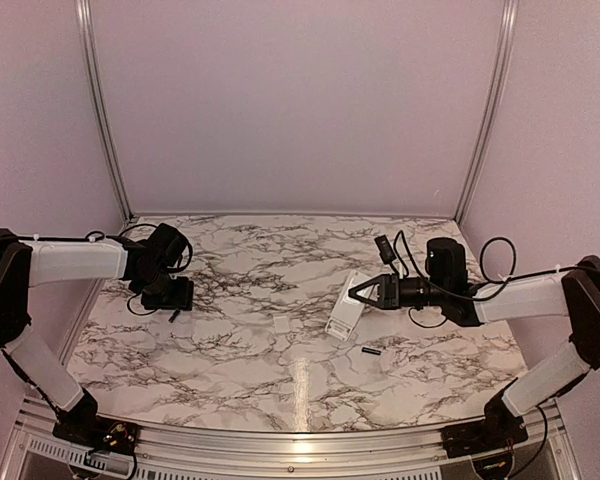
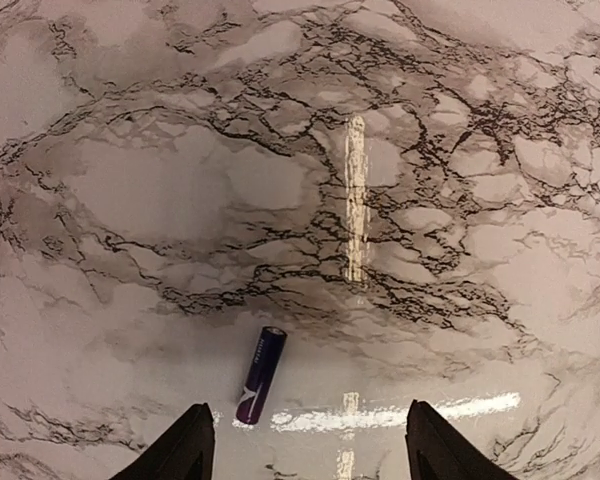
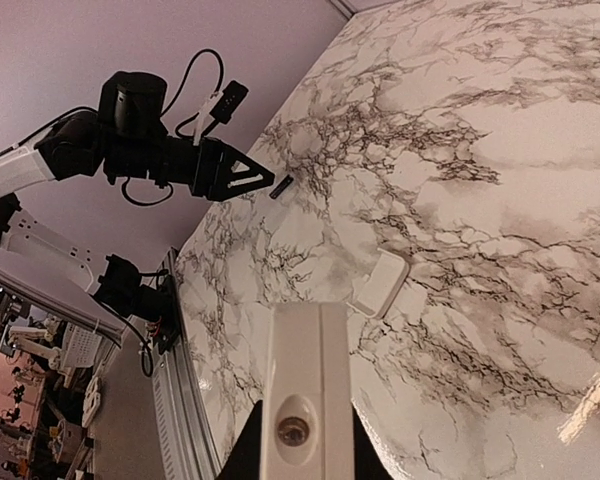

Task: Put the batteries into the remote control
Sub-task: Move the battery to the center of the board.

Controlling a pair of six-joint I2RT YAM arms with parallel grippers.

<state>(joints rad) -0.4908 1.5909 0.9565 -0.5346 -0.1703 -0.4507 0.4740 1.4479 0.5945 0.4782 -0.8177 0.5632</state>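
Observation:
My right gripper (image 1: 368, 292) is shut on the white remote control (image 1: 345, 308), gripping its far end. In the right wrist view the remote (image 3: 305, 370) stands edge-on between the fingers, tilted over the marble table. One black battery (image 1: 368, 352) lies on the table just in front of the remote. The other battery (image 2: 261, 375) lies just ahead of my left gripper (image 2: 310, 452), nearer its left finger, untouched. That gripper (image 1: 173, 297) is open, low over the table at the far left. This battery also shows in the top view (image 1: 174, 316).
A small white cover plate (image 3: 382, 283) lies flat on the table left of the remote, also seen in the top view (image 1: 281, 324). The table (image 1: 230, 370) is marbled white with a metal rail along its near edge. Pale walls enclose the back and sides.

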